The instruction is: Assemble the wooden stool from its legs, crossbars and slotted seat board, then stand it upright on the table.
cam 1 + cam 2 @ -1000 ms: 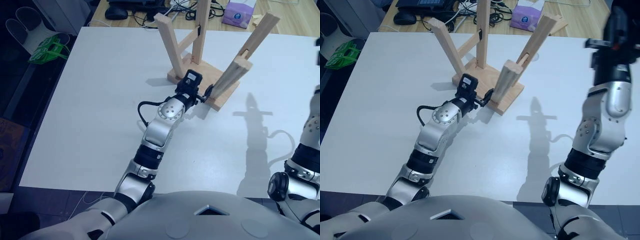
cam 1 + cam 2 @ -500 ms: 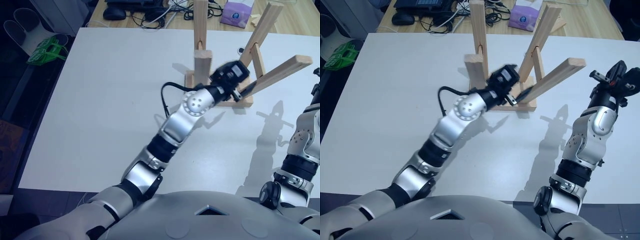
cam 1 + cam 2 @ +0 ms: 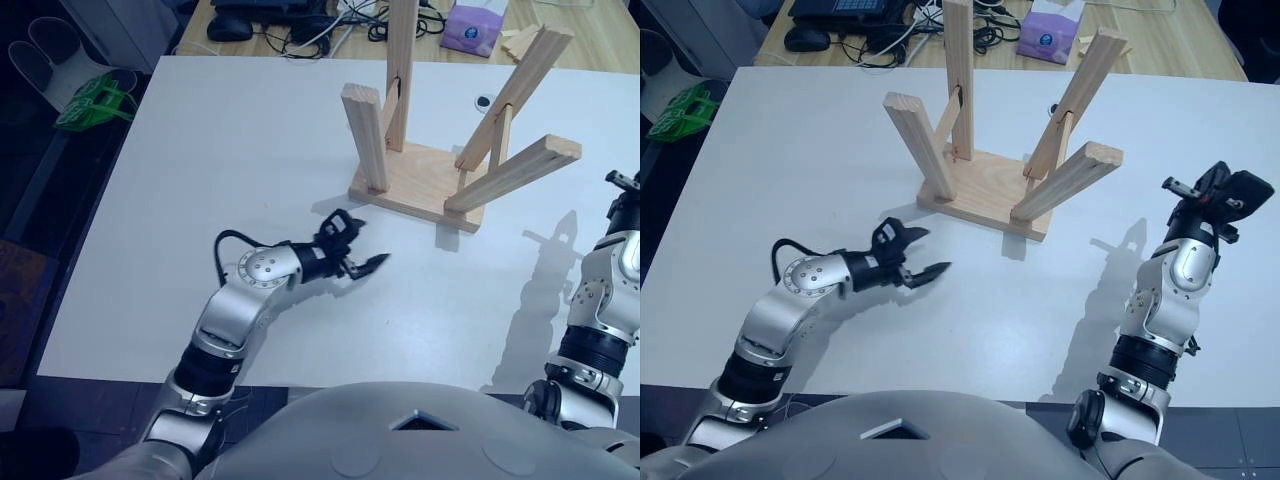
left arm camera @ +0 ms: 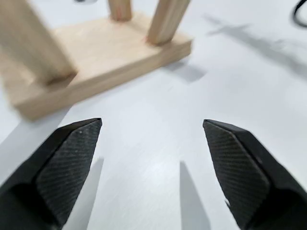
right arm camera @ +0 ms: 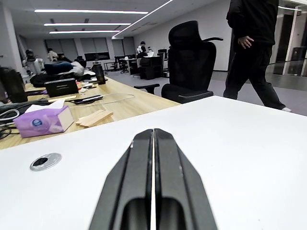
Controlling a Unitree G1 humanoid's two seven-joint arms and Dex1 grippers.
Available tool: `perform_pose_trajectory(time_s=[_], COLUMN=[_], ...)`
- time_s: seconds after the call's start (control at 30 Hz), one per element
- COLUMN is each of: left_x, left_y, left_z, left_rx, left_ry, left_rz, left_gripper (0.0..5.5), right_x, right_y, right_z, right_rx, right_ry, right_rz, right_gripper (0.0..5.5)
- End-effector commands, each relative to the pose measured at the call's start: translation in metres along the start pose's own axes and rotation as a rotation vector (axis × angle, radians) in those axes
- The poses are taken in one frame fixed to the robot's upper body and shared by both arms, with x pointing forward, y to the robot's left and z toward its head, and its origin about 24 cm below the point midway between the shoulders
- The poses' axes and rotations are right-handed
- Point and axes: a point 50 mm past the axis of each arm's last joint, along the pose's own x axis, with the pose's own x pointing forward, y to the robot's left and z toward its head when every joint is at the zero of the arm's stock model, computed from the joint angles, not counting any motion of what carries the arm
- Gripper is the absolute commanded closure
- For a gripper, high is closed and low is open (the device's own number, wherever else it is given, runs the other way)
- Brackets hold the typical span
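Item: your stool (image 3: 420, 185), pale wood, stands inverted on the white table (image 3: 200, 150), with the seat board flat down, four legs splayed upward and crossbars between them. Your left gripper (image 3: 362, 240) sits low, just in front of the stool, jaws spread wide and empty. Your right gripper (image 5: 153, 136) is raised, well right of the stool, jaws pressed together. Beyond the stool is a purple tissue box (image 3: 1050, 40), with a tissue showing at its top.

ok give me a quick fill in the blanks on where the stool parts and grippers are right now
The seat board lies flat on the table, its legs pointing ___.
Fitted into it are ___ legs.
The left gripper, low over the table, is ___ and empty.
The right gripper is ___.
Missing words: up; four; open; shut.
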Motion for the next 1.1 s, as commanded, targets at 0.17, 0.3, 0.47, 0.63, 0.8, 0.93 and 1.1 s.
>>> perform_pose_trajectory(time_s=[0.17, 0.3, 0.47, 0.63, 0.8, 0.93, 1.1], left_x=[-0.005, 0.008, 0.023, 0.039, 0.053, 0.057, 0.058], left_y=[0.092, 0.098, 0.086, 0.083, 0.078, 0.064, 0.056], left_z=[-0.015, -0.007, -0.014, -0.011, -0.006, -0.008, -0.008], left_rx=[0.082, 0.165, 0.127, 0.100, 0.081, 0.096, 0.108], left_ry=[0.010, 0.030, 0.034, 0.012, -0.022, -0.012, -0.007], left_rz=[0.503, 0.488, 0.433, 0.431, 0.429, 0.347, 0.301], left_gripper=[2.60, 3.08, 3.76, 4.56, 5.48, 5.48, 5.48], right_x=[-0.024, -0.036, -0.038, -0.042, -0.045, -0.045, -0.045], right_y=[-0.007, -0.016, -0.007, 0.013, 0.032, 0.038, 0.035], right_z=[-0.023, -0.018, -0.026, -0.052, -0.064, -0.064, -0.063], right_rx=[-0.365, -0.532, -0.549, -0.537, -0.538, -0.531, -0.520], right_ry=[0.359, 0.471, 0.523, 0.554, 0.547, 0.553, 0.560], right_rz=[0.603, 0.826, 0.981, 1.085, 1.155, 1.199, 1.205], right_gripper=[5.50, 5.50, 5.50, 5.50, 5.50, 5.50, 5.50])
